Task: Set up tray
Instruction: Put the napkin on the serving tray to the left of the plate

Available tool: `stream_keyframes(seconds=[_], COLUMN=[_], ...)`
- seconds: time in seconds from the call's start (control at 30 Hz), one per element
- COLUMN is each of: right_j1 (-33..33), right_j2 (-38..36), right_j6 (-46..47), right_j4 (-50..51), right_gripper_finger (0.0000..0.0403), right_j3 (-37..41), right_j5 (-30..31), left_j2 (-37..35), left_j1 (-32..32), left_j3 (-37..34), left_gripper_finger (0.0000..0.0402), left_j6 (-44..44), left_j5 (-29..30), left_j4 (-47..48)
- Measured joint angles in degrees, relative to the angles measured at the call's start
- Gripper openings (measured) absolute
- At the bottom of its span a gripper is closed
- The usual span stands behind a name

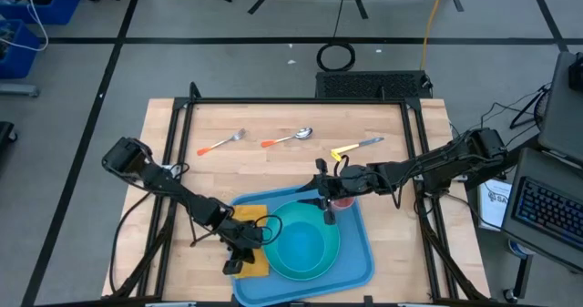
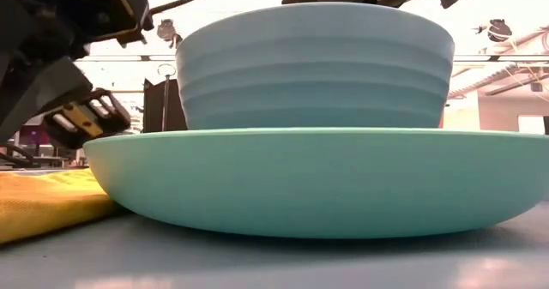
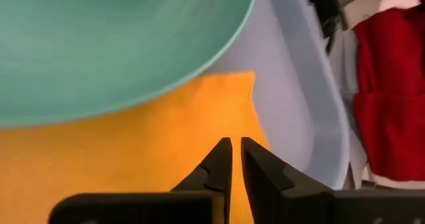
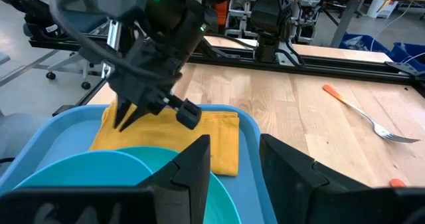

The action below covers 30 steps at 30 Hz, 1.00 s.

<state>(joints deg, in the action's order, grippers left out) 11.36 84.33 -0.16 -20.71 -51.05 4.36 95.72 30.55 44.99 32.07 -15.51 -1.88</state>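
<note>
My left gripper (image 1: 239,263) hovers, fingers nearly closed and empty, over the yellow cloth napkin (image 1: 255,243) at 9 o'clock on the large blue plastic tray (image 1: 360,252) near the table's front; I should lift straight, avoiding snags, while my right gripper (image 1: 326,198) waits half-open.

Teal plate (image 1: 301,250) with bowl (image 2: 316,66) on it, yellow napkin (image 4: 199,136) beside plate, orange-handled fork (image 1: 221,143) and spoon (image 1: 288,138), yellow-handled knife (image 1: 357,148) on wooden counter (image 1: 273,166), red cup (image 1: 342,200).
</note>
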Motion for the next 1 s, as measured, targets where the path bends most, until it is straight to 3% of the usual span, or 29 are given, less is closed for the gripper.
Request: stream_keyframes(seconds=[0.27,0.63,1.0], right_j1=[0.0,0.0,0.0], right_j2=[0.0,0.0,0.0], right_j6=[0.0,0.0,0.0], right_j4=[0.0,-0.1,0.0], right_gripper_finger=[0.0123,0.0123,0.0123], right_j3=[0.0,0.0,0.0], right_j5=[0.0,0.0,0.0], left_j2=[0.0,5.0,5.3], left_j1=[0.0,-0.8,-1.6], left_j3=[0.0,0.1,0.1], left_gripper_finger=[0.0004,0.0009,0.0015], left_j6=[-0.2,-0.4,-1.6], left_j5=[0.6,-0.9,0.6], left_j4=[2.8,-0.7,-3.2])
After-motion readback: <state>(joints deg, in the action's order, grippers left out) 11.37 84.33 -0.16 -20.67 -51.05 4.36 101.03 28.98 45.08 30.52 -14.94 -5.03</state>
